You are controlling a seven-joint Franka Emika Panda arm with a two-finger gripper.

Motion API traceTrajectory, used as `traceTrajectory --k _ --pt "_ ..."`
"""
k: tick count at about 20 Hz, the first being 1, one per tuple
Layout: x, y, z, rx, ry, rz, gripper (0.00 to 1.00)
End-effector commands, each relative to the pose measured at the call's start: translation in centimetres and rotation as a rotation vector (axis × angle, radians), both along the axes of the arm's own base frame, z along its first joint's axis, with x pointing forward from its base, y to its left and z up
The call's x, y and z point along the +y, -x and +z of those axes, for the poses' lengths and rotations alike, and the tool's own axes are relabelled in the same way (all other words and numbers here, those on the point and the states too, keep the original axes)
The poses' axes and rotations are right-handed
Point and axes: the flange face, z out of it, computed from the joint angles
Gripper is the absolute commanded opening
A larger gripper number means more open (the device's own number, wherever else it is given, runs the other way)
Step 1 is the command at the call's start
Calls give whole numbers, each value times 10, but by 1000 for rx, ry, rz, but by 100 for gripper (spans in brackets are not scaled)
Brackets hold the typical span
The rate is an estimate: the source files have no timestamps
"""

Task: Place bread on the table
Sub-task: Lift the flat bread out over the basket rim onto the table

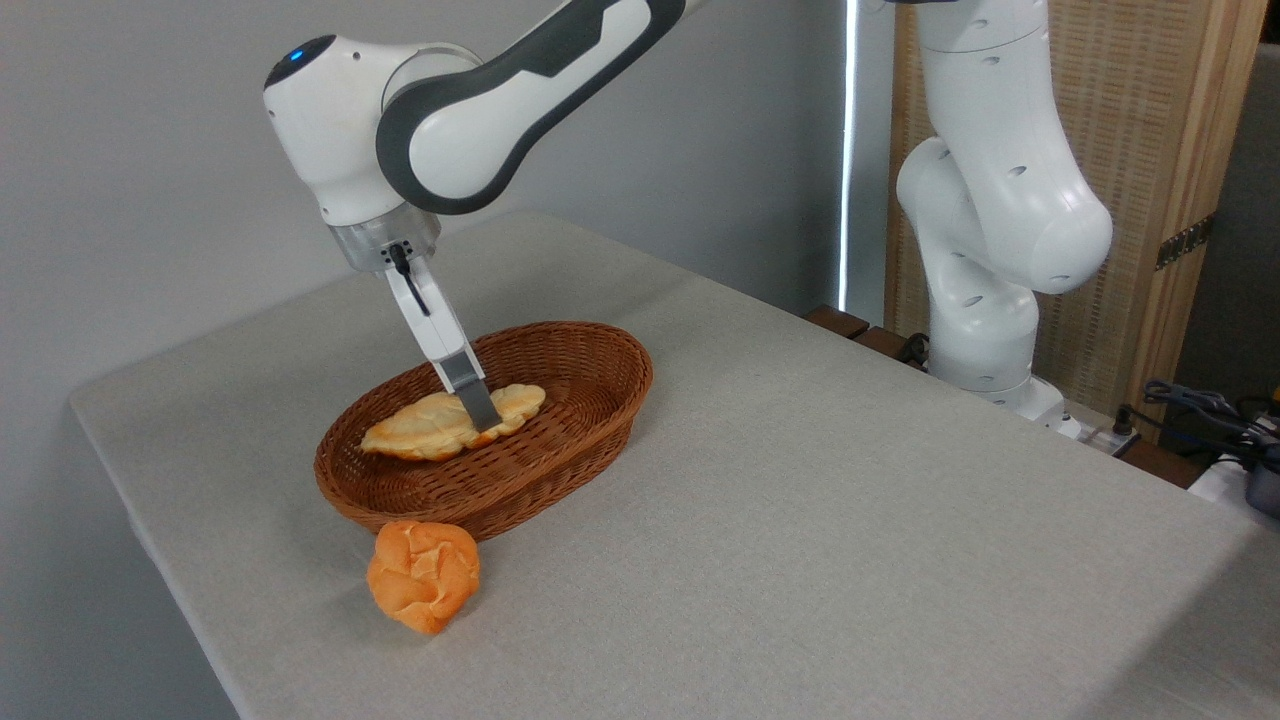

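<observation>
A large table [800, 520] with a plain grey-beige, fabric-like top filled most of the view, set against a grey wall.

Towards the left, a brown oval wicker basket [560, 440] sat on the table. Inside it lay the bread [420, 432], a long, flat, leaf-shaped pastry, pale golden-yellow with browned scalloped edges, stretched along the basket's length.

Just in front of the basket, touching or nearly touching its near wall, a round knotted orange bun [423, 577] rested on the table top.

Above the basket, the white and dark grey robot arm [500, 110] reached in from the upper right and bent downward. Its gripper [484, 415] pointed down into the basket, tilted slightly, with one grey finger [474, 392] lying across the front of the bread near its middle. The other finger was hidden from this angle, so I cannot tell whether the jaws were closed on the bread or apart.

To the right, the arm's thick white base column [985, 250] rose beside the table's far edge, before a wooden panel [1130, 150]. Dark cables [1210, 410] lay at the far right.
</observation>
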Motion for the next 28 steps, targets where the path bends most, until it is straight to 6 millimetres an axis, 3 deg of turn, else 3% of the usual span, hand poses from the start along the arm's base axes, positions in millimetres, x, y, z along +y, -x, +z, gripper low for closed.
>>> traceTrajectory --k 1,8,10,16,23,25,26,28 --pt "18 0 36 -45 2 26 32" --pt "19 1 66 -76 15 34 33" --pt "29 2 80 -90 16 45 33" --pt "119 -6 106 -68 -11 181 37" --pt "217 -16 99 -30 -39 288 47" --pt "248 -17 94 -21 -45 304 69" --pt "261 -17 93 -16 -44 311 98" --pt "281 -17 91 -13 -46 341 100"
